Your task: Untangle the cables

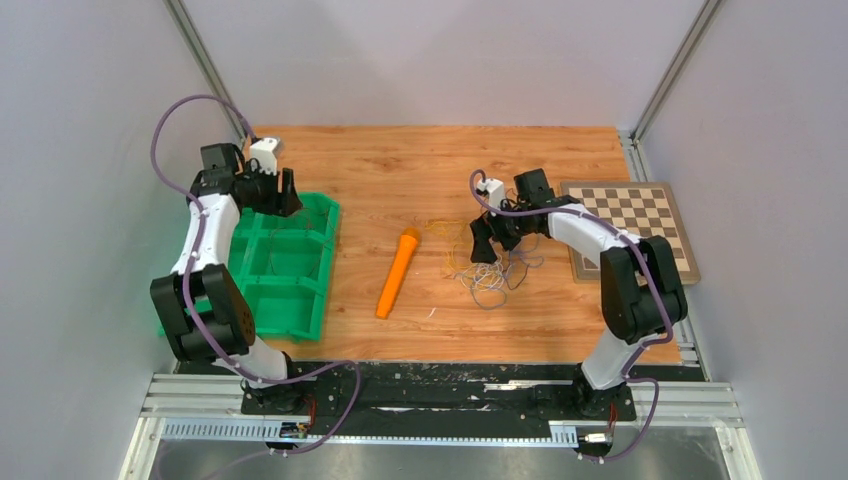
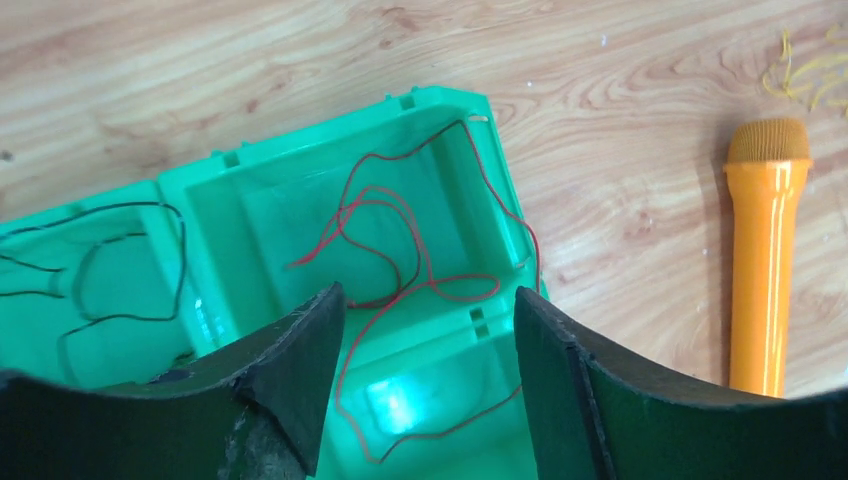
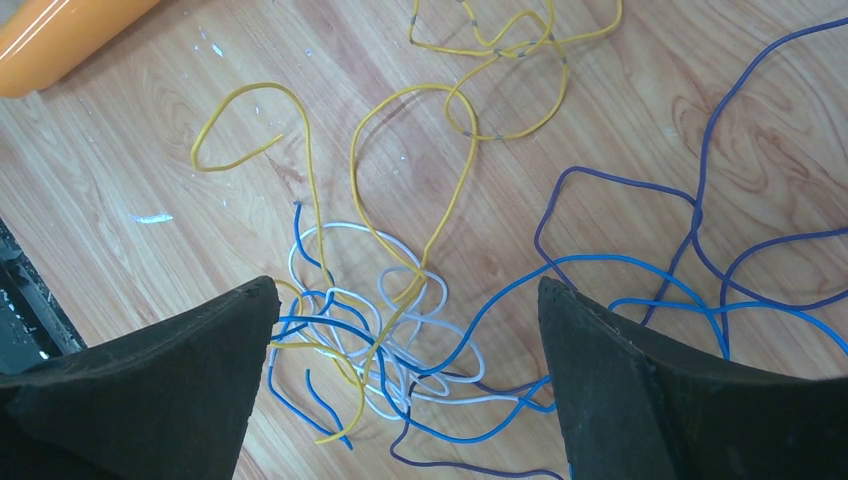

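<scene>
On the counter (image 1: 450,170): tangled cables (image 3: 400,330), yellow, white, blue.
Left fingers (image 2: 295,360): apart, empty, over green bin (image 2: 440,97).
Right fingers (image 3: 190,370): apart, empty, over the cables.

I see the cables (image 3: 395,330) knotted on the wooden table (image 3: 150,250), thin yellow, white, blue and purple strands looping loosely outward, while a red wire (image 2: 413,238) and a black wire (image 2: 183,260) lie curled in neighbouring compartments of the green tray (image 2: 440,96).

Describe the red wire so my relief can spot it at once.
Find the green tray on the left side of the table. The red wire loops in its far corner compartment nearest the orange microphone, under the left gripper. The next compartment holds a black wire instead.
</scene>
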You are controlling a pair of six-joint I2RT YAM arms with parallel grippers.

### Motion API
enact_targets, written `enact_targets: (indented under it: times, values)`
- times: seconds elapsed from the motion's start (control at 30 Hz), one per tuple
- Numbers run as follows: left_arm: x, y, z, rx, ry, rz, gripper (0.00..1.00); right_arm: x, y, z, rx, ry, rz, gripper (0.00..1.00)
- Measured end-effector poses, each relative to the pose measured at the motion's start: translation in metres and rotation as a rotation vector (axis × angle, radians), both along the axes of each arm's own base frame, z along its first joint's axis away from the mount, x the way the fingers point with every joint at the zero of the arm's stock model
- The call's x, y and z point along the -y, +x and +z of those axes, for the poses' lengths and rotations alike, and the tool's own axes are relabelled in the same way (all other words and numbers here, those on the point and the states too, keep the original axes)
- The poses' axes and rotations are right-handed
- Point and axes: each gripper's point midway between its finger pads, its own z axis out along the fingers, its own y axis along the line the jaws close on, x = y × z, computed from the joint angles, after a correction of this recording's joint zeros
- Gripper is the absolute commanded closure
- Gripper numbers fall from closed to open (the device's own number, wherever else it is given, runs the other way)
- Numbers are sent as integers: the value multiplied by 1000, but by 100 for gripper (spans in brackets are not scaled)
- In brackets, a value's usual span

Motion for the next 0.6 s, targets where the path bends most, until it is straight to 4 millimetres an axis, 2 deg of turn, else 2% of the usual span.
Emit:
enact_targets:
  times: [0.1, 0.2, 0.33, 0.43, 0.6]
  values:
    - [0, -17, 22, 7, 73, -77, 34, 1, -3, 3, 6, 2, 0, 0]
    - [-1, -33, 26, -34, 121, -140, 34, 1, -5, 5, 11, 4, 0, 0]
    - [5, -66, 4, -124, 124, -192, 43, 2, -8, 7, 15, 5, 0, 0]
    - [18, -99, -19, -206, 101, -234, 48, 3, -12, 6, 8, 5, 1, 0]
    - [30, -118, -53, -305, 75, -295, 47, 4, -16, 2, -5, 5, 4, 0]
